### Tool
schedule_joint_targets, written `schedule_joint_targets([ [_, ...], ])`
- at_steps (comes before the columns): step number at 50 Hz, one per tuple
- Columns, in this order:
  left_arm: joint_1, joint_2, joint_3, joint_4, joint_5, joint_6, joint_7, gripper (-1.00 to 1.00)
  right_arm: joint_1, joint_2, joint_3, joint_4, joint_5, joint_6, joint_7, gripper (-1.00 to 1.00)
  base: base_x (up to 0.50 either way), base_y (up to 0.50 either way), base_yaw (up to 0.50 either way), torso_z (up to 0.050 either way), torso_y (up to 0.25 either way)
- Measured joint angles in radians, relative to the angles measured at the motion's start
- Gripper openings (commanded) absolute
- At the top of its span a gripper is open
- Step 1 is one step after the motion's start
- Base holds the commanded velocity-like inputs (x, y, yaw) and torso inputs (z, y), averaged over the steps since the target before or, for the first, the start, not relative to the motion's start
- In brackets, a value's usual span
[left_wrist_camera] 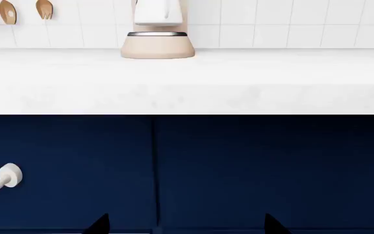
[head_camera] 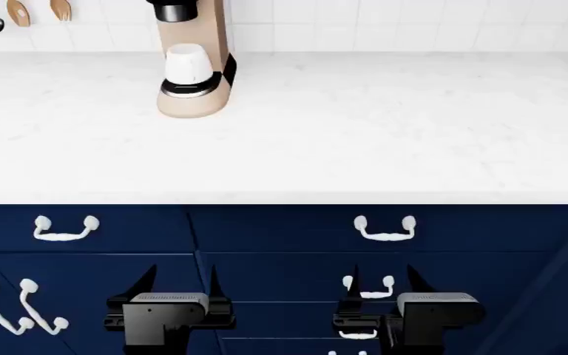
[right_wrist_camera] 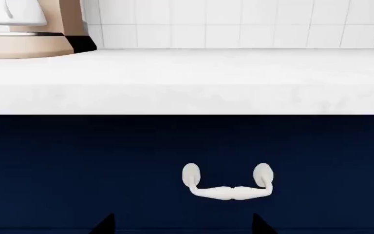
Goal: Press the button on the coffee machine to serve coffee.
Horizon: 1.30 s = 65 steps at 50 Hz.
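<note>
The beige coffee machine (head_camera: 200, 63) stands at the back left of the white counter, with a black spout collar (head_camera: 174, 10) above a white cup (head_camera: 187, 64) on its black-ringed tray. Its buttons do not show. It also shows in the left wrist view (left_wrist_camera: 158, 45) and the right wrist view (right_wrist_camera: 34, 39). My left gripper (head_camera: 177, 285) is open and empty, low in front of the navy cabinet, well below and short of the machine. My right gripper (head_camera: 381, 285) is open and empty, low to the right. Only dark fingertips (left_wrist_camera: 99, 224) (right_wrist_camera: 105, 223) show in the wrist views.
The white counter (head_camera: 363, 126) has a front edge above navy drawers with white handles (head_camera: 65, 229) (head_camera: 384, 229) (right_wrist_camera: 227, 183). Wooden spoons and a metal ladle (head_camera: 18, 12) hang on the white tiled wall at the left.
</note>
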Motion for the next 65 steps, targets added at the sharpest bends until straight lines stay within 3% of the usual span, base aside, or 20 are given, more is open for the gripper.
schedule_joint_targets([
  [19, 0.001, -0.040, 0.043, -0.004, -0.030, 0.011, -0.043, 1.00, 0.003, 0.040, -0.047, 0.003, 0.031, -0.002, 0.044, 1.00, 0.00, 0.01, 0.00, 0.000, 0.000],
  [51, -0.005, -0.084, 0.102, -0.006, -0.070, 0.007, -0.098, 1.00, 0.006, 0.087, -0.106, 0.006, 0.069, 0.001, 0.096, 1.00, 0.00, 0.50, 0.00, 0.000, 0.000],
  [65, -0.007, -0.102, 0.121, -0.006, -0.081, 0.006, -0.117, 1.00, 0.007, 0.102, -0.125, 0.004, 0.077, -0.005, 0.119, 1.00, 0.00, 0.01, 0.00, 0.000, 0.000],
])
